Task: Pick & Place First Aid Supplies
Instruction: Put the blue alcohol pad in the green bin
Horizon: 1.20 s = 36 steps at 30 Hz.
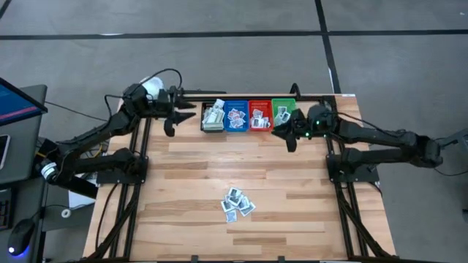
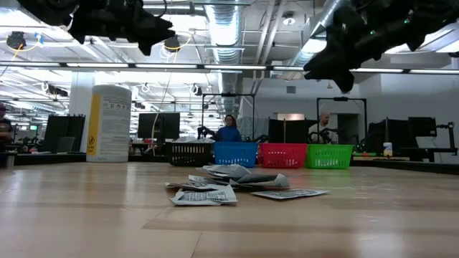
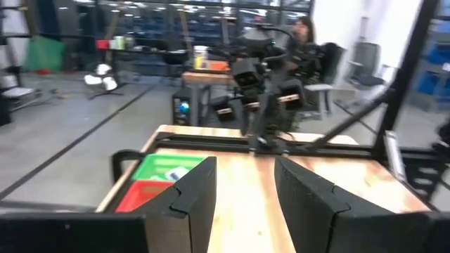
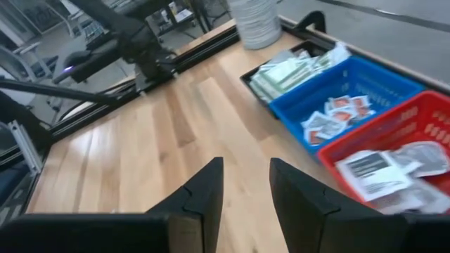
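High view: loose first aid supplies (image 1: 237,203) are heaped mid-desk (image 1: 183,168), well apart from both raised end effectors. Right end effector (image 1: 287,134) is seen released, empty; left end effector (image 1: 173,115) likewise. A vertical descent onto one edge packet is advised.

Inventory: four bins in a row at the tabletop's far edge, one black (image 1: 213,117), one blue (image 1: 235,115), one red (image 1: 259,115), one green (image 1: 282,112); one white tub (image 2: 108,123); one loose pile of several packets (image 1: 238,204); two hands, left (image 1: 172,117) and right (image 1: 287,134).

Packet pile (image 1: 237,204) markings too small to read — red bin (image 4: 394,151) cut off at the edge.
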{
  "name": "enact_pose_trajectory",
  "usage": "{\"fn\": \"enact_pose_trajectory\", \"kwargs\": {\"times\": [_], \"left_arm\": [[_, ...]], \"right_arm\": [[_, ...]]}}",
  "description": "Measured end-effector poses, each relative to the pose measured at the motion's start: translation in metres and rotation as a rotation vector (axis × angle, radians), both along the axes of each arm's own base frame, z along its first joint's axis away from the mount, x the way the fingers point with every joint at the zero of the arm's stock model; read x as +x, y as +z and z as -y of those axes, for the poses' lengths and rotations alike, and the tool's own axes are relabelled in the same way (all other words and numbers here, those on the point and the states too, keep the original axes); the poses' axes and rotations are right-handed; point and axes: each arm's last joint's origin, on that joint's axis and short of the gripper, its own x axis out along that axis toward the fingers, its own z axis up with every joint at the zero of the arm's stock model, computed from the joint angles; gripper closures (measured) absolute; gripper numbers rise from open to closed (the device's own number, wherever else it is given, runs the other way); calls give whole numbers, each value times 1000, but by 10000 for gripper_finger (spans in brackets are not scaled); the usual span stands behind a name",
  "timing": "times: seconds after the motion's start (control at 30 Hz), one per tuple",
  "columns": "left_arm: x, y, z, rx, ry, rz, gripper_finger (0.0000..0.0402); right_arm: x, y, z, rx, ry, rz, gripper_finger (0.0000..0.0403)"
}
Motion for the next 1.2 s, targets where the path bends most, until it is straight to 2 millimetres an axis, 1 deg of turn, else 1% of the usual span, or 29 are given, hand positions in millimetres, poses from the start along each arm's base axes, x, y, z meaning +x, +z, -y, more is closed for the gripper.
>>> {"fn": "enact_pose_trajectory", "kwargs": {"times": [0.27, 0.43, 0.53, 0.73, 0.9, 1.0, 1.07, 1.13, 1.2], "left_arm": [[12, 0, 19, 13, -150, -1, 256], [19, -6, 36, -28, -241, -53, 256], [21, -7, 47, -45, -266, -85, 256], [17, -6, 72, -25, -261, -124, 256], [19, -10, 92, -21, -212, -182, 256], [22, -17, 108, -48, -194, -219, 256], [23, -27, 120, -65, -185, -257, 256], [23, -36, 132, -99, -196, -291, 256], [23, -46, 143, -170, -219, -336, 256]], "right_arm": [[10, 0, -40, 12, 27, -6, 291], [13, -1, -64, 26, 18, -1, 291], [17, -3, -76, 30, 15, 7, 291], [38, -11, -96, 66, 58, 69, 291], [58, -25, -114, 73, 118, 110, 291], [65, -35, -125, 72, 154, 97, 292], [68, -43, -131, 64, 176, 67, 292], [72, -46, -136, 61, 196, 47, 292], [77, -45, -144, 68, 243, 43, 292]]}}
